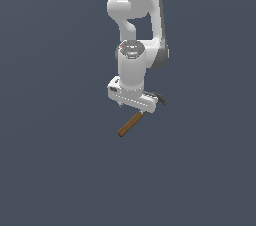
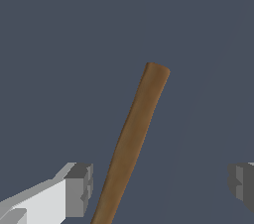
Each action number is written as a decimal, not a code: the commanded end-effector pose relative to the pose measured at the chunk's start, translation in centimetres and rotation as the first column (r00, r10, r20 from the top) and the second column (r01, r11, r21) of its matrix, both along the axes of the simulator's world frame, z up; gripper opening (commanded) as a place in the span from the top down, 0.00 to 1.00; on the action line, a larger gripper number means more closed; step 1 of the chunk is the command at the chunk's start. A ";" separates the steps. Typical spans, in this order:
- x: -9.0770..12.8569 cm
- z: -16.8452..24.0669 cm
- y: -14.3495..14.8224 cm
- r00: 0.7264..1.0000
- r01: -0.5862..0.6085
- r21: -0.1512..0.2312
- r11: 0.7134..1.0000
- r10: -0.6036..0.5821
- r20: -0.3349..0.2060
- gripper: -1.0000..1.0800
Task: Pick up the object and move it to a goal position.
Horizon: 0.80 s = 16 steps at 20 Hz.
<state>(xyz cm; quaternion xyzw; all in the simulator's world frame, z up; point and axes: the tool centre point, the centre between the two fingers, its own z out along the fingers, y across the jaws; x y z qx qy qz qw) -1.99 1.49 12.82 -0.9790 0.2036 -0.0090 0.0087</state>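
In the wrist view we see the two grey, blocky fingertips (image 2: pixel 79 188) of the white Panda gripper (image 2: pixel 161 186) spread wide, one tip at about eight o'clock from the picture's centre and the other at about four o'clock, with a broad stretch of bare floor between them. Neither pad touches anything that we can make out; the jaws hold nothing. The small hammer with the long straight brown wooden handle (image 2: pixel 131 143) lies in that gap, its shaft running from roughly six o'clock up toward twelve o'clock and leaning slightly toward one o'clock, with its rounded butt end farthest from the camera. The shaft passes nearer the eight o'clock fingertip than the other, just beside it yet apart from it, and well apart from the four o'clock pad. The head end runs out of this picture at the six o'clock edge, so we cannot see it here. In the exterior view the gripper (image 1: pixel 142 106) hangs below the white arm (image 1: pixel 134 65), pointing down over the plain dark grey-blue floor (image 1: pixel 50 170). The hammer (image 1: pixel 131 123) pokes out from under the hand, its brown handle pointing toward seven o'clock, while a dark grey-black piece shows past the hand at about three o'clock; we cannot tell for certain that it is the metal head.
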 end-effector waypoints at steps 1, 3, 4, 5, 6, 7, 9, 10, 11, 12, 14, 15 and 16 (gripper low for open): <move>-0.7 -0.8 0.6 0.998 0.058 0.001 0.998 -0.058 -0.003 0.04; -1.2 -1.4 1.1 0.995 0.104 0.001 0.995 -0.104 -0.006 0.04; -1.5 -1.7 1.4 0.992 0.126 0.001 0.992 -0.126 -0.007 0.04; -1.7 -2.0 1.6 0.989 0.149 0.000 0.989 -0.149 -0.009 0.04; -2.0 -2.3 1.8 0.985 0.171 0.000 0.985 -0.171 -0.010 0.04; -2.3 -2.6 2.1 0.981 0.194 0.000 0.981 -0.194 -0.011 0.04; -2.9 -3.1 2.5 0.971 0.238 -0.001 0.971 -0.238 -0.013 0.04; -3.2 -3.4 2.7 0.965 0.260 -0.002 0.966 -0.260 -0.015 0.04; -3.5 -3.7 2.9 0.959 0.282 -0.003 0.959 -0.282 -0.016 0.04; -3.7 -4.0 3.1 0.953 0.303 -0.004 0.953 -0.303 -0.016 0.04; -4.3 -4.4 3.5 0.940 0.340 -0.005 0.940 -0.341 -0.018 0.04; -4.5 -4.7 3.6 0.934 0.357 -0.006 0.934 -0.358 -0.018 0.04; -4.7 -4.9 3.7 0.927 0.373 -0.007 0.928 -0.373 -0.019 0.04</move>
